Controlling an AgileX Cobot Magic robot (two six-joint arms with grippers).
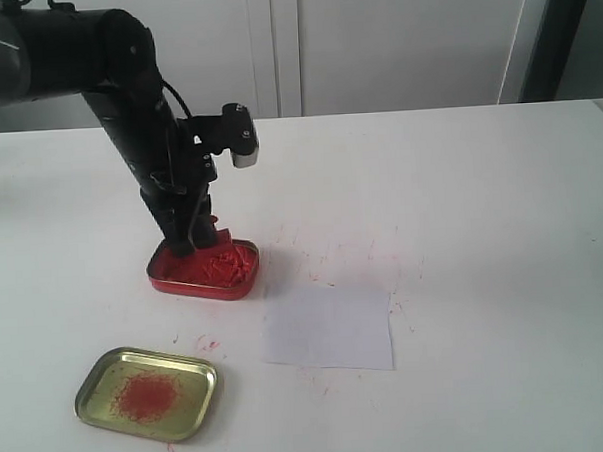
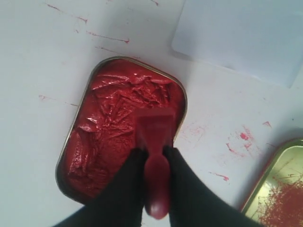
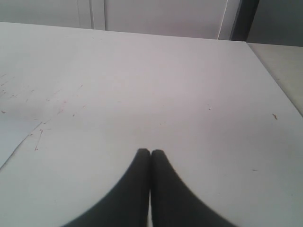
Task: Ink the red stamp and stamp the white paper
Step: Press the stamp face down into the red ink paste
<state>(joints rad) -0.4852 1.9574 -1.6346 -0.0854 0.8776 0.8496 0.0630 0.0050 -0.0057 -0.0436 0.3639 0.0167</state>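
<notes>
My left gripper (image 2: 155,156) (image 1: 186,243) is shut on the red stamp (image 2: 155,142), gripping its narrow handle. The stamp's wide base hangs over the red ink paste near the tin's rim; in the exterior view the stamp (image 1: 214,233) shows just above that paste. The red tin of ink paste (image 1: 204,270) (image 2: 109,127) lies under the left arm. The white paper (image 1: 330,327) (image 2: 241,35) lies flat to the right of the tin, and I see no imprint on it. My right gripper (image 3: 150,153) is shut on nothing above bare table; the exterior view does not show it.
A gold tin lid (image 1: 147,393) (image 2: 279,194) with red smears lies near the front left of the white table (image 1: 480,198). Red ink specks mark the table around the paper. White cabinet doors (image 1: 394,42) stand behind the table.
</notes>
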